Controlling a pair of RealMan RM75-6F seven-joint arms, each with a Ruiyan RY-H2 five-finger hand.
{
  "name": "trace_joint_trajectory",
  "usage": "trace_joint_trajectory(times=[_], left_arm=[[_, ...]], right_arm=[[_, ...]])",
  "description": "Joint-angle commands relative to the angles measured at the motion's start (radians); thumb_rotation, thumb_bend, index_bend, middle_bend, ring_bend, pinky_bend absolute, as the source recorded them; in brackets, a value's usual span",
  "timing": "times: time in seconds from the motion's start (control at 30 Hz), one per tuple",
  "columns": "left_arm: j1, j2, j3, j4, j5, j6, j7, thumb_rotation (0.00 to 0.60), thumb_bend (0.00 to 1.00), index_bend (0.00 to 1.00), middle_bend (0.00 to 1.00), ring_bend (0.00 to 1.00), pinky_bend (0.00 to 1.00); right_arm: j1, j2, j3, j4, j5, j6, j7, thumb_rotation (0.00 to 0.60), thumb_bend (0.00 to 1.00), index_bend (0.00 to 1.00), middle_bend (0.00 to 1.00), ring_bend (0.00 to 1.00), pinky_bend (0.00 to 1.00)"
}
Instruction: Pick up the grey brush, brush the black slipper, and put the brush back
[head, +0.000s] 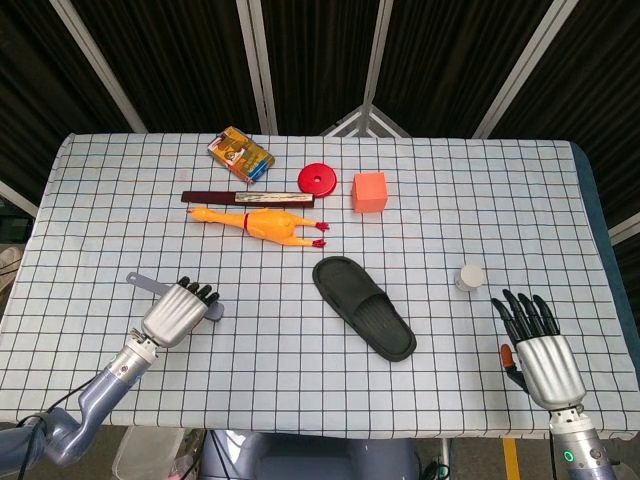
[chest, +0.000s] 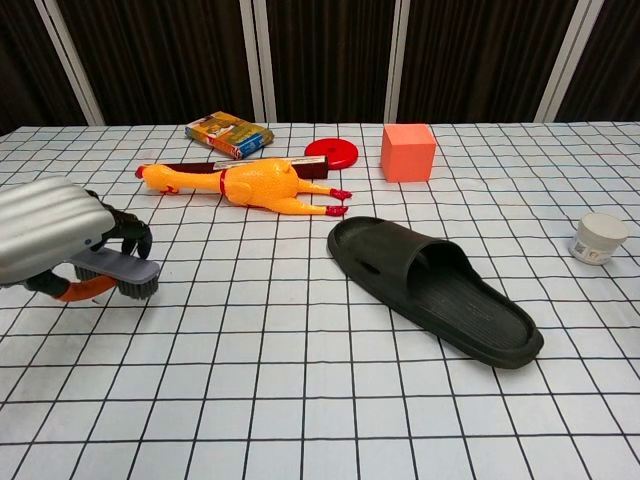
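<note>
Brush: the grey brush (chest: 118, 272) is in the left hand (head: 175, 312), low over the table's (head: 420, 190) left front area, well apart from the black slipper (head: 363, 308).
Left hand fingers: curled around the brush body; the handle end pokes out behind the hand in the head view, the bristle end shows in front in the chest view.
Right hand: the right hand (head: 540, 350) is near the table's right front corner, fingers spread and holding nothing; it shows only in the head view.
Brush handling: judged light and rigid, with a hard plastic back and soft bristles that flex; it is not fragile. The long body is the natural place to hold. A loose grip could let it twist when the bristles meet the surface.
Slipper handling: judged light, rubbery and slightly flexible; it lies sole down, unrestrained, and may slide if pushed from the side.
Slipper position: mid-table, lying diagonally, just in front of the rubber chicken (head: 262, 223).
Containers: a small white jar (head: 470, 277) stands right of the slipper with its lid on; contents cannot be seen. A printed box (head: 240, 153) lies at the back, closed.
Other items: red disc (head: 318, 180), orange cube (head: 369, 192) and a dark flat bar (head: 245, 199) behind the chicken.
</note>
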Motion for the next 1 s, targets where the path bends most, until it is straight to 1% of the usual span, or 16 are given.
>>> trace_joint_trajectory(times=[0.03, 0.1, 0.2, 0.27, 0.3, 0.33, 0.4, 0.5, 0.6, 0.77, 0.8, 0.87, 1.0], left_arm=[[0.050, -0.073, 0.006, 0.098, 0.010, 0.027, -0.015, 0.600, 0.50, 0.51, 0.58, 0.49, 0.42], [0.065, -0.101, 0.005, 0.143, 0.007, 0.025, -0.019, 0.600, 0.46, 0.48, 0.55, 0.46, 0.38], [0.085, -0.139, 0.002, 0.203, -0.004, 0.014, -0.014, 0.600, 0.30, 0.38, 0.47, 0.35, 0.32], [0.095, -0.160, -0.003, 0.231, -0.010, 0.007, -0.026, 0.600, 0.19, 0.22, 0.37, 0.26, 0.29], [0.099, -0.166, -0.006, 0.238, -0.011, 0.007, -0.035, 0.600, 0.16, 0.17, 0.32, 0.22, 0.28], [0.102, -0.170, -0.008, 0.243, -0.011, 0.009, -0.043, 0.600, 0.13, 0.09, 0.26, 0.17, 0.26], [0.105, -0.171, -0.012, 0.245, -0.006, 0.015, -0.063, 0.600, 0.09, 0.01, 0.16, 0.10, 0.23], [0.104, -0.151, -0.017, 0.210, 0.004, 0.019, -0.100, 0.600, 0.06, 0.00, 0.06, 0.04, 0.20], [0.098, -0.104, -0.023, 0.123, 0.012, 0.021, -0.172, 0.600, 0.04, 0.00, 0.02, 0.01, 0.16], [0.098, 0.012, -0.015, -0.061, 0.062, 0.077, -0.291, 0.600, 0.02, 0.00, 0.02, 0.01, 0.14], [0.100, 0.053, -0.013, -0.122, 0.083, 0.107, -0.328, 0.600, 0.02, 0.00, 0.02, 0.01, 0.14], [0.103, 0.124, -0.009, -0.210, 0.113, 0.145, -0.361, 0.600, 0.02, 0.00, 0.03, 0.01, 0.14], [0.115, 0.248, 0.001, -0.348, 0.141, 0.188, -0.392, 0.600, 0.02, 0.00, 0.03, 0.01, 0.13]], right_arm=[[-0.004, 0.002, 0.003, 0.002, -0.005, -0.002, 0.006, 0.600, 0.64, 0.00, 0.01, 0.00, 0.04], [-0.007, 0.005, 0.004, 0.004, -0.009, -0.004, 0.010, 0.600, 0.64, 0.00, 0.01, 0.00, 0.04], [-0.010, 0.008, 0.006, 0.002, -0.017, -0.007, 0.012, 0.600, 0.64, 0.00, 0.01, 0.00, 0.04], [-0.013, 0.009, 0.006, -0.001, -0.021, -0.009, 0.014, 0.600, 0.64, 0.00, 0.01, 0.00, 0.04], [-0.014, 0.010, 0.006, -0.001, -0.022, -0.011, 0.014, 0.600, 0.64, 0.00, 0.01, 0.00, 0.04], [-0.015, 0.011, 0.007, -0.002, -0.022, -0.012, 0.014, 0.600, 0.64, 0.00, 0.01, 0.00, 0.04], [-0.018, 0.012, 0.009, -0.002, -0.020, -0.017, 0.012, 0.600, 0.64, 0.00, 0.01, 0.00, 0.04], [-0.023, 0.015, 0.013, -0.006, -0.017, -0.021, 0.009, 0.600, 0.64, 0.00, 0.01, 0.00, 0.04], [-0.027, 0.017, 0.017, -0.011, -0.017, -0.023, 0.002, 0.600, 0.64, 0.00, 0.01, 0.00, 0.04], [-0.035, 0.018, 0.024, -0.016, -0.019, -0.019, -0.002, 0.600, 0.64, 0.00, 0.01, 0.00, 0.04], [-0.036, 0.019, 0.026, -0.017, -0.019, -0.021, -0.002, 0.600, 0.64, 0.00, 0.01, 0.00, 0.04], [-0.037, 0.019, 0.029, -0.018, -0.018, -0.025, -0.002, 0.600, 0.64, 0.00, 0.01, 0.00, 0.04], [-0.040, 0.021, 0.030, -0.021, -0.022, -0.031, -0.004, 0.600, 0.64, 0.00, 0.01, 0.00, 0.04]])
